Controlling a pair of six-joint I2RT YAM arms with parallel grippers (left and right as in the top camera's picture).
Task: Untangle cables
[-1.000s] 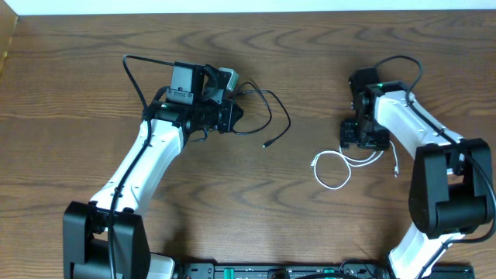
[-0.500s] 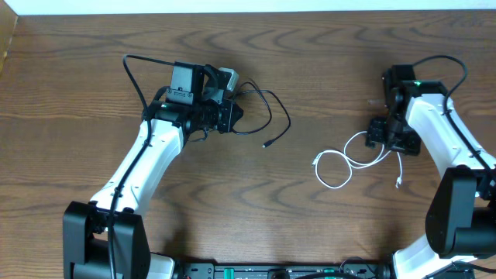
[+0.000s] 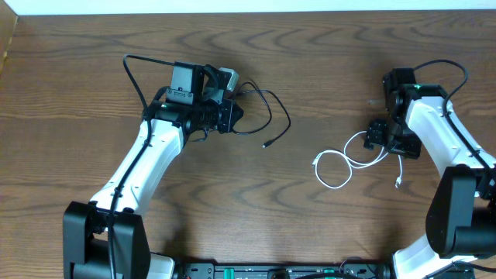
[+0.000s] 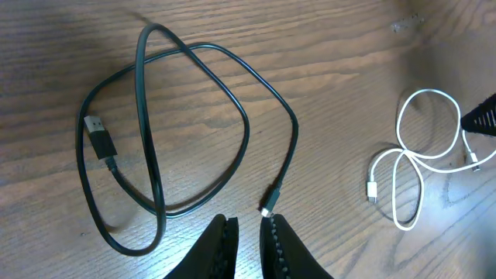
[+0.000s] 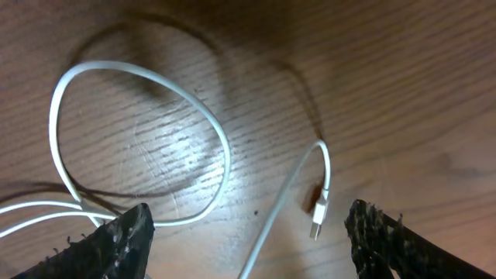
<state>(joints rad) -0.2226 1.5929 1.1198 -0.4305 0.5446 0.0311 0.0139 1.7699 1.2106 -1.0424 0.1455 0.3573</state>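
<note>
Right pincer farther right; white cable looped, black cable coiled.

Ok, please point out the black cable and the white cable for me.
black cable (image 4: 98,138), left wrist view, on its USB plug.
white cable (image 5: 319,213), right wrist view, on its plug end.

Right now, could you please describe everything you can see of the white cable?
The white cable is a thin, smooth, plastic-looking cord with a small plug at each end. It lies slack on the wooden table in two crossing loops, below the open right gripper, which grips nothing.
</note>
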